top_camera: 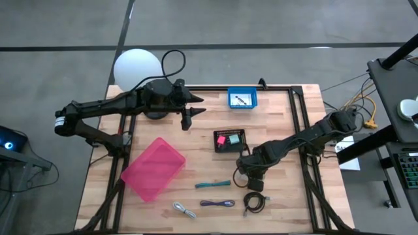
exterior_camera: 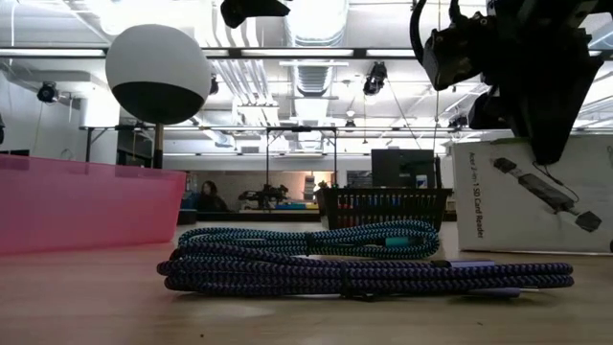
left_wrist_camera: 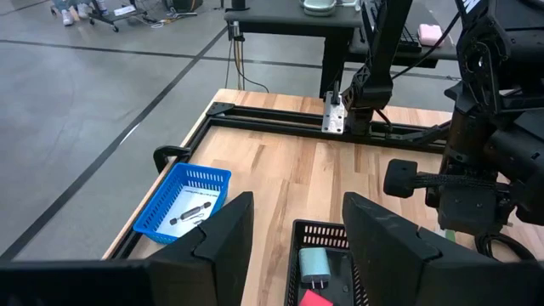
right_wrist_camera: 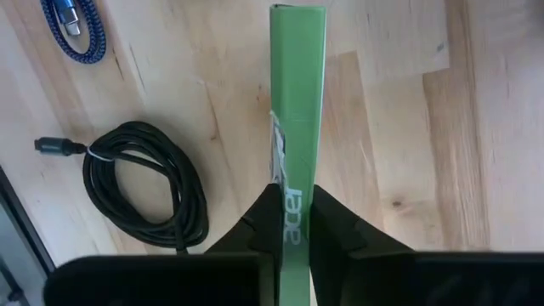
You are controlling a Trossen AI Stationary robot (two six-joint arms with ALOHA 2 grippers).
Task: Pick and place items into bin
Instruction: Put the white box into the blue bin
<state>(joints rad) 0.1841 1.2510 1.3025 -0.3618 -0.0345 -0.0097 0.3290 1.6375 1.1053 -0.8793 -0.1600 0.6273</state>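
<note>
Right gripper low centre of frame, fingers clamped edge-on around the green box for lifting, pink bin waiting lower left, left gripper partly open, holding nothing.

Even overhead ceiling light, soft shadows on the table, blurred foreground cable in low view.

Wooden table — cables, pink bin.

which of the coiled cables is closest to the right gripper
The black coiled cable, directly below the right gripper in the high view; the purple cable and grey-white cable lie farther left.
</note>
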